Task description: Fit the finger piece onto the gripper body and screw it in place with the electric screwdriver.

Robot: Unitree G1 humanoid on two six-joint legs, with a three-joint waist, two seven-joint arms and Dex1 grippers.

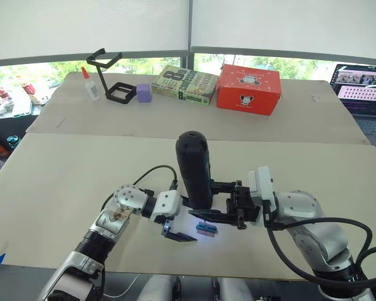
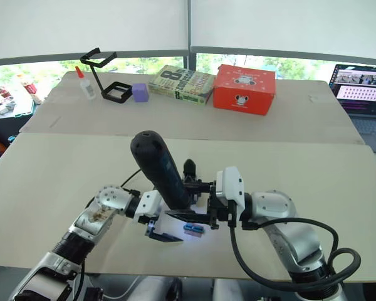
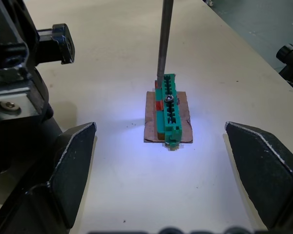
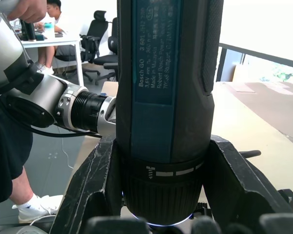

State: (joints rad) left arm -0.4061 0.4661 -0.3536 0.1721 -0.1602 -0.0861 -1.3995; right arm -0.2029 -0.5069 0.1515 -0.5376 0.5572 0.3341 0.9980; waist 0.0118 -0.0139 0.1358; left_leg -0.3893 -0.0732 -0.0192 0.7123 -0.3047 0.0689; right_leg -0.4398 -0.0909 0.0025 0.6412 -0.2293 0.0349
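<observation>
Right claw (image 1: 222, 202) clamps the electric screwdriver (image 1: 194, 169) upright near the tabletop's (image 1: 62, 169) front edge, its bit on a green block (image 3: 169, 108) (on a brown patch). Left claw (image 3: 156, 146) gapes wide around that block, holding nothing.

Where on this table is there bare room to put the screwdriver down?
The near table is bare on both sides of the arms and behind them, up to the seam. It is crowded at the front middle: the right end effector holds the electric screwdriver over a green block, left end effector beside it.
</observation>
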